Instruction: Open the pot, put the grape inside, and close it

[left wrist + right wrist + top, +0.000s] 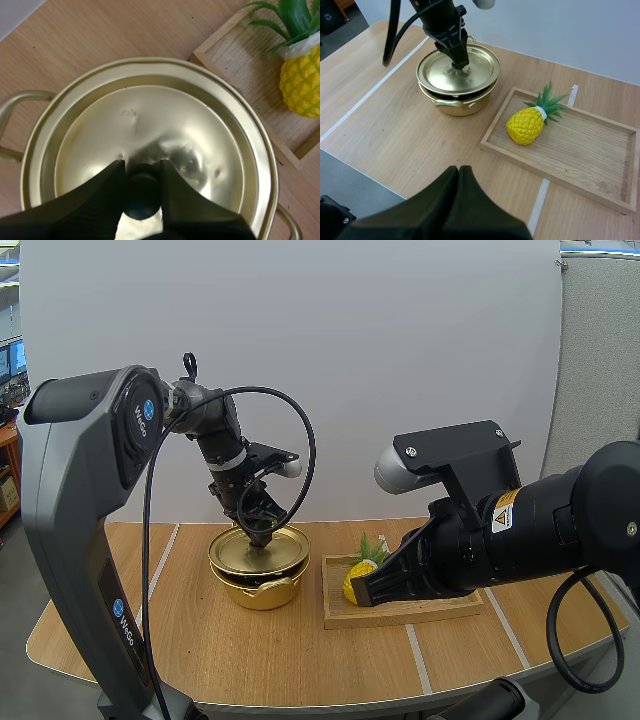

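Pot lid [150, 115] is not quite closed, and its knob [142, 200] is pinched between the left jaws, which come down on it from above. It is held just over the gold pot [258, 588] mid-desk [395, 130]. Right jaws are clenched on nothing, near the desk's front edge. The fruit is a pineapple [525, 125], not a grape, lying in the wooden tray [600, 150] just beside the pot, ahead of the right jaws, crown pointing away from the pot. Right arm is nearer it. Likely next: set the lid down and let go of the knob.

Polished gold-coloured metal, with small dents, on the lid [165, 115] and the pot [457, 106], matt black on the knob [142, 197], pale matt fine-grained wood for the tray [590, 150] and the table [395, 130], smooth, slightly glossy plastic-like yellow on the pineapple [524, 126].
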### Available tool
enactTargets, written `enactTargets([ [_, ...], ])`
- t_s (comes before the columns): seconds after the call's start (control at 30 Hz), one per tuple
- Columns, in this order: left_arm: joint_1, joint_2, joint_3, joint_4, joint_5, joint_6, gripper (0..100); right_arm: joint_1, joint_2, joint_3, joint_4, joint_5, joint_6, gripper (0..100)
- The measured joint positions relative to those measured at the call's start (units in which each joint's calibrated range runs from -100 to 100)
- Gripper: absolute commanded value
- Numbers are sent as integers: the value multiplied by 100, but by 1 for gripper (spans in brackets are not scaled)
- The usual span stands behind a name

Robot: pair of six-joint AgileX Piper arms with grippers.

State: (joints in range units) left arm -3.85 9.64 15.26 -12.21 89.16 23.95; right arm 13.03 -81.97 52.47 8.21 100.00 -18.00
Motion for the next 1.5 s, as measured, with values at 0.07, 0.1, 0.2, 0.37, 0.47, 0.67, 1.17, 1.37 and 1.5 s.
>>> enactTargets([
  [0.07,0,3,80,-24,-22,8,0,0,0,0,0,0,0,0],
  [0.1,0,14,103,-24,-55,12,0,0,0,0,0,0,0,0],
  [0.2,0,14,229,-48,-192,33,0,0,0,0,0,0,0,0],
  [0.37,0,-36,420,-70,-470,105,0,0,0,0,0,0,0,0],
  [0.47,0,-48,445,-70,-505,114,1,0,0,0,0,0,0,0],
  [0.67,0,-48,445,-70,-505,139,52,0,0,0,0,0,0,0],
  [1.17,0,28,-32,-91,890,133,100,0,0,0,0,0,0,0],
  [1.37,0,-543,-554,-91,951,51,100,0,0,0,0,0,0,0],
  [1.5,0,-1025,-664,-91,968,-4,100,0,0,0,0,0,0,0],
])
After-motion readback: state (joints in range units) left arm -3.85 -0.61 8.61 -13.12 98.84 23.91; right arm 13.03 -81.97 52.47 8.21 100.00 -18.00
